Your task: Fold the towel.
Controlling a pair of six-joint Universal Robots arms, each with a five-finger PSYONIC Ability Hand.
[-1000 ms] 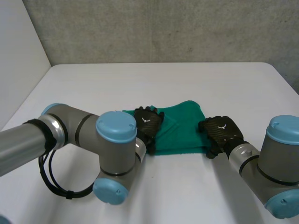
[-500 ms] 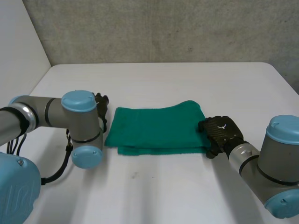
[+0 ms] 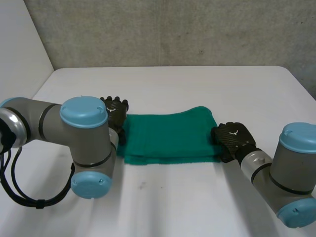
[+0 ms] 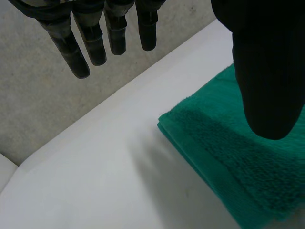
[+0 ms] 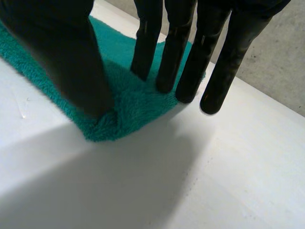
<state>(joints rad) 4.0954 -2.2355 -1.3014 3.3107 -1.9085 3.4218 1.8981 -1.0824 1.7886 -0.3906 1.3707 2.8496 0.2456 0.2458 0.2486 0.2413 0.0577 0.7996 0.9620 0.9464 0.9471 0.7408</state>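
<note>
Towel lay folded on the table, soft, light and floppy by my judgement; its corners looked your best hold. Your left hand hovered open-fingered at one end, and your right hand rested straight-fingered on the other.

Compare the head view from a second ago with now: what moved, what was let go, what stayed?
The left hand let go of the green towel, swung out leftward, then came back to the towel's left edge, open and holding nothing. The towel now lies smooth and folded. The right hand stayed on the towel's right end, fingers straight.
</note>
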